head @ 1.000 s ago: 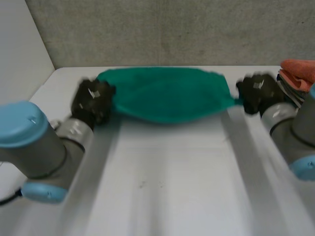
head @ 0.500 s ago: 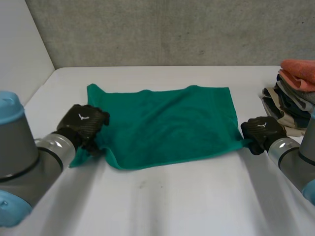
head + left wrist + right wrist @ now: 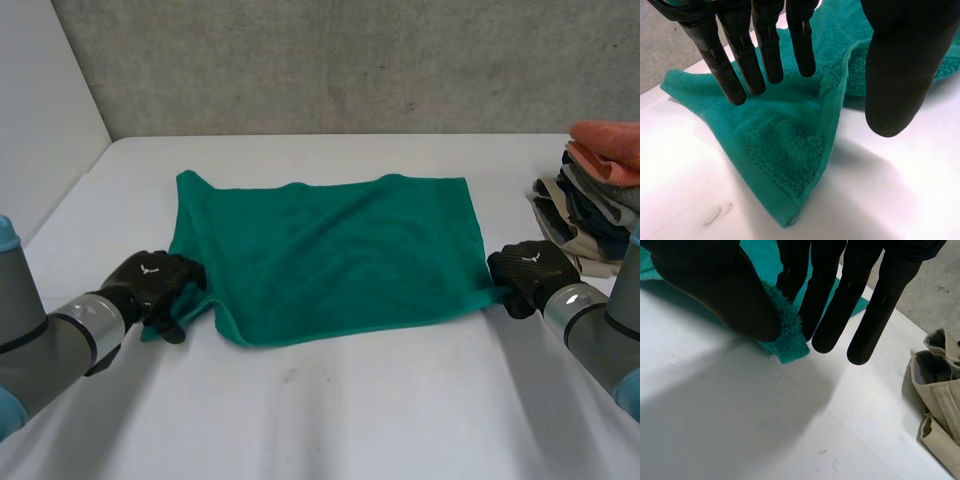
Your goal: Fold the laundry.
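The green towel (image 3: pixel 330 255) lies spread almost flat in the middle of the white worktop (image 3: pixel 350 410), with a stack of folded clothes (image 3: pixel 600 190) well off to its right. The left hand (image 3: pixel 155 288) is at the rumpled near left corner, its fingers (image 3: pixel 767 50) straight and spread from the thumb, holding nothing. The right hand (image 3: pixel 530 272) pinches the near right corner between thumb and straight fingers. The terry looks soft, light and limp, likely to sag and drag, so the corners and hems seem the surest holds.
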Controlling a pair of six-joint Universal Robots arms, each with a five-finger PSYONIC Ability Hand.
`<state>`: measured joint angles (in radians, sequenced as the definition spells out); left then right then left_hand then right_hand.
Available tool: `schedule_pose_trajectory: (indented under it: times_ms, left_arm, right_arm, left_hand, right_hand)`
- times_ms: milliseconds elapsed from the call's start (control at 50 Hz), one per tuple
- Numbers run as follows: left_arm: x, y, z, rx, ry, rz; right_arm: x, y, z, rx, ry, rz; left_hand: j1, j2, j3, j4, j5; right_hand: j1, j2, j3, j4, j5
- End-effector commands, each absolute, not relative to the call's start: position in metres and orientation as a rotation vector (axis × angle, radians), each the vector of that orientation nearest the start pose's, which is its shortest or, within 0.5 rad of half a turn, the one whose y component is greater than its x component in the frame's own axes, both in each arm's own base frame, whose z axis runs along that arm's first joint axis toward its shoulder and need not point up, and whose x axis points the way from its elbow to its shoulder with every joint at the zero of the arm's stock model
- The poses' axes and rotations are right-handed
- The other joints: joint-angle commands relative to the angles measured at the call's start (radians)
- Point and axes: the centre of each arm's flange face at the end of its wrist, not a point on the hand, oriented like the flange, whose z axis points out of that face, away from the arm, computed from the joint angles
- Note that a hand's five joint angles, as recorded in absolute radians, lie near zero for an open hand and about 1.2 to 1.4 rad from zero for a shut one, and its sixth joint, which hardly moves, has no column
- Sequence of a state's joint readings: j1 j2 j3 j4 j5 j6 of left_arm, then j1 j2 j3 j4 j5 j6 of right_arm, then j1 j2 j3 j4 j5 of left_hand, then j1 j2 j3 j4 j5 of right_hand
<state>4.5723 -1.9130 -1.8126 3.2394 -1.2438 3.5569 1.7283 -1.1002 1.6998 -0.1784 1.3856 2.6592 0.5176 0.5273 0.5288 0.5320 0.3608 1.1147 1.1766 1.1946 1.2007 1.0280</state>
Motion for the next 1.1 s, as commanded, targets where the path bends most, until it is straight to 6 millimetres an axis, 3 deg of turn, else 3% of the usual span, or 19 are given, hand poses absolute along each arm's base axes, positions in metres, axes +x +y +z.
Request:
schedule_pose_trajectory:
  times_ms: [20, 140, 160, 200, 300, 320, 460, 580, 640, 720, 820, 920, 1100]
  left_arm:
    - [-0.205, -0.281, 0.131, 1.031, 2.556, -1.755]
    - [-0.202, -0.296, 0.127, 0.966, 2.475, -1.804]
    - [-0.2, -0.3, 0.128, 0.938, 2.446, -1.819]
    - [-0.198, -0.303, 0.129, 0.912, 2.421, -1.829]
    - [-0.193, -0.3, 0.154, 0.862, 2.34, -1.886]
    - [-0.192, -0.295, 0.166, 0.856, 2.309, -1.915]
    - [-0.184, -0.263, 0.198, 0.876, 2.217, -1.95]
    - [-0.176, -0.213, 0.213, 1.128, 2.107, -1.72]
    - [-0.173, -0.192, 0.213, 1.255, 2.116, -1.571]
    - [-0.174, -0.18, 0.21, 1.346, 2.158, -1.469]
    - [-0.184, -0.201, 0.197, 1.393, 2.116, -1.521]
    - [-0.211, -0.243, 0.177, 1.449, 2.011, -1.612]
    - [-0.249, -0.335, 0.158, 1.389, 1.826, -1.795]
  right_arm:
    - [0.198, -0.305, 0.132, -0.982, 2.465, -1.72]
    - [0.196, -0.305, 0.131, -0.977, 2.471, -1.717]
    - [0.196, -0.305, 0.131, -0.975, 2.474, -1.716]
    - [0.196, -0.305, 0.133, -0.978, 2.473, -1.721]
    - [0.193, -0.295, 0.163, -1.05, 2.445, -1.815]
    - [0.192, -0.291, 0.168, -1.08, 2.444, -1.821]
    - [0.181, -0.248, 0.217, -1.335, 2.464, -1.808]
    - [0.169, -0.208, 0.255, -1.544, 2.507, -1.7]
    - [0.163, -0.199, 0.262, -1.63, 2.53, -1.653]
    - [0.16, -0.201, 0.262, -1.725, 2.53, -1.615]
    - [0.167, -0.241, 0.228, -1.666, 2.572, -1.552]
    - [0.185, -0.273, 0.2, -1.618, 2.641, -1.573]
    - [0.202, -0.336, 0.178, -1.53, 2.639, -1.942]
  left_hand:
    - [0.177, 0.167, 0.166, 0.163, 0.159]
    - [0.479, 0.469, 0.468, 0.465, 0.461]
    - [0.707, 0.697, 0.695, 0.692, 0.689]
    - [0.878, 0.868, 0.867, 0.864, 0.86]
    - [0.879, 0.869, 0.867, 0.864, 0.861]
    - [0.879, 0.869, 0.867, 0.864, 0.861]
    - [0.879, 0.869, 0.867, 0.864, 0.861]
    - [0.879, 0.869, 0.867, 0.864, 0.861]
    - [0.879, 0.869, 0.867, 0.864, 0.861]
    - [0.879, 0.869, 0.867, 0.864, 0.861]
    - [0.879, 0.869, 0.867, 0.864, 0.861]
    - [0.879, 0.869, 0.867, 0.864, 0.861]
    - [0.879, 0.869, 0.867, 0.864, 0.861]
  right_hand:
    - [0.282, 0.22, 0.202, 0.196, 0.194]
    - [0.282, 0.22, 0.202, 0.196, 0.194]
    - [0.282, 0.22, 0.202, 0.196, 0.194]
    - [0.282, 0.22, 0.202, 0.196, 0.194]
    - [0.282, 0.22, 0.202, 0.196, 0.194]
    - [0.282, 0.22, 0.202, 0.196, 0.194]
    - [0.282, 0.22, 0.202, 0.196, 0.194]
    - [0.282, 0.22, 0.202, 0.196, 0.194]
    - [0.282, 0.22, 0.202, 0.196, 0.194]
    - [0.282, 0.22, 0.202, 0.196, 0.194]
    - [0.282, 0.22, 0.202, 0.196, 0.194]
    - [0.282, 0.22, 0.202, 0.196, 0.194]
    - [0.282, 0.22, 0.202, 0.196, 0.194]
